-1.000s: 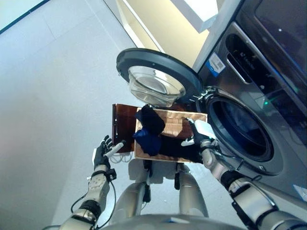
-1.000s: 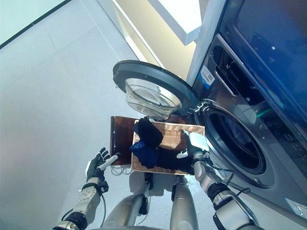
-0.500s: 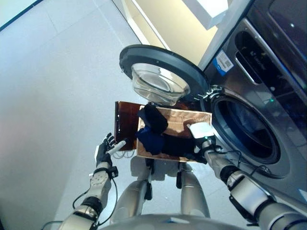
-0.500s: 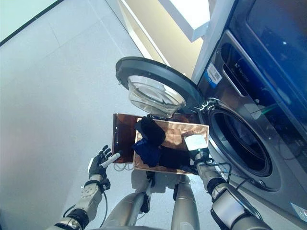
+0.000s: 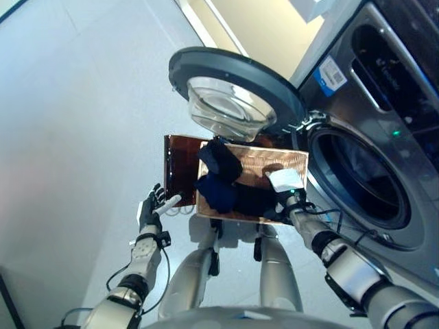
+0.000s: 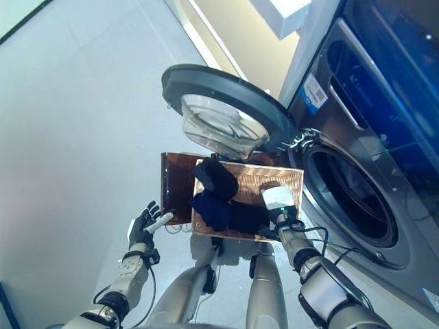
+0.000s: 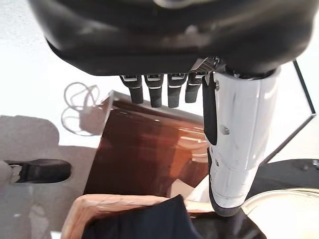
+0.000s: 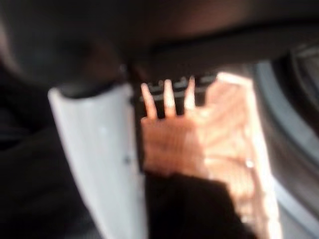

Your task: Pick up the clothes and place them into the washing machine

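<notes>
A woven orange basket sits on a glossy brown stand before me, holding dark clothes: a black bundle, a navy piece and a black piece. My right hand, with its white thumb cover, reaches into the basket's right side over the black piece. In the right wrist view its fingers stretch out straight above the black cloth with nothing in them. My left hand hangs open left of the basket, holding nothing. The washing machine's drum stands open at the right.
The round glass door is swung out above the basket's far side. The flat glossy brown stand juts out past the basket's left side. A white cord loops on the floor beside it. Grey floor stretches to the left.
The camera has tilted a little. My right hand has slid further over the black cloth inside the basket. The left hand has stayed where it was.
</notes>
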